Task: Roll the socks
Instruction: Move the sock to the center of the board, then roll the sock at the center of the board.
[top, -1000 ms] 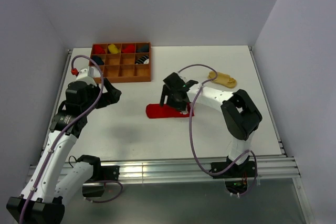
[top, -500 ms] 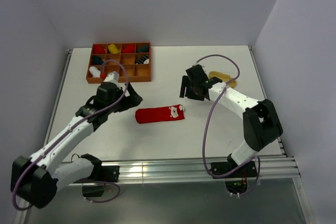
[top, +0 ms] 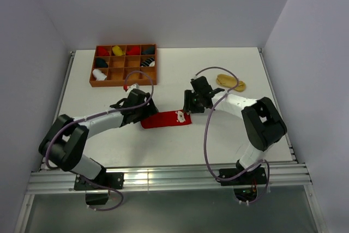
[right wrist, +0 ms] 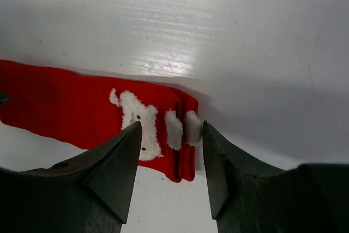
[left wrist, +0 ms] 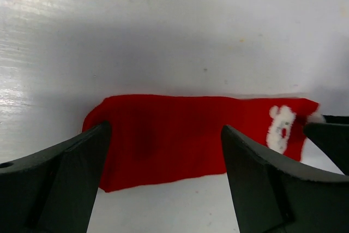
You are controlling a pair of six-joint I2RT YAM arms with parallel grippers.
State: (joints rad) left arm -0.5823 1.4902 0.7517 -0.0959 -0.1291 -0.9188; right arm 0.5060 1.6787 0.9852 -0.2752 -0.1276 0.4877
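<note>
A red sock [top: 163, 120] lies flat on the white table, its white patterned end [top: 180, 115] pointing right. My left gripper [top: 146, 111] hovers open over the sock's plain left end; in the left wrist view the red sock [left wrist: 185, 135] spans the gap between the fingers [left wrist: 60, 184] of the left gripper [left wrist: 166, 129]. My right gripper [top: 190, 106] is low over the patterned end. In the right wrist view the right gripper [right wrist: 171, 129] is partly narrowed and straddles the sock's [right wrist: 65, 102] fluffy white cuff tufts [right wrist: 174, 129], still open. A tan-yellow sock [top: 230, 83] lies at the back right.
A brown wooden compartment tray [top: 124, 77] stands at the back left with several rolled bundles in its cells. Grey walls enclose the table on three sides, and a metal rail [top: 163, 178] runs along the near edge.
The left arm swung right and down to the sock's left end. The right gripper came back from near the yellow sock to the patterned end and narrowed its jaws.
</note>
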